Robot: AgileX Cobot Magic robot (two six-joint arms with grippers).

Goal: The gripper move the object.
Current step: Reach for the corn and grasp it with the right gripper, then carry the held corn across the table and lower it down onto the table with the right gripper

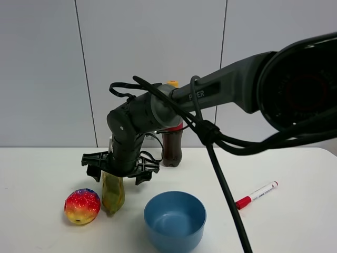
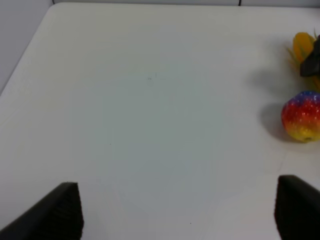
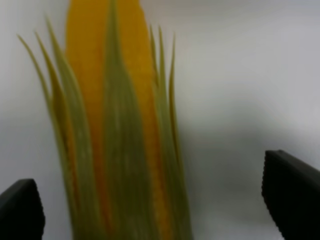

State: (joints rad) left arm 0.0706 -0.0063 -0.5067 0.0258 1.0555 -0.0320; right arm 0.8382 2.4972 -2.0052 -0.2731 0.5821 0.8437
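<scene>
Exterior high view puts my right gripper [image 1: 120, 169] reached across the table [image 1: 295, 226] into its left half, down at the corn cob [image 1: 112, 192]. The cob lies toward the front left corner, between the round fruit toy [image 1: 82, 206] on its left and the blue bowl [image 1: 175, 220] on its right, close to both. I cannot tell whether it touches the toy.

Its long axis seems to run from the back edge toward the front edge, though this view does not settle how steeply it tilts. My side brackets spread left to right, so the jaws stand across that axis, which is what a grasp needs.

On the right wrist view the cob [image 3: 115, 125] fills the space ahead of the right gripper [image 3: 155, 205]. The fingers [image 3: 292, 195] are spread wide on either side and neither touches it. I judge I only need to close.

My left gripper [image 2: 177, 215] is also spread wide, holding nothing, over bare table. It sees the cob [image 2: 302, 47] only at the margin of its view, well apart, so the right arm is plainly the nearer one.
</scene>
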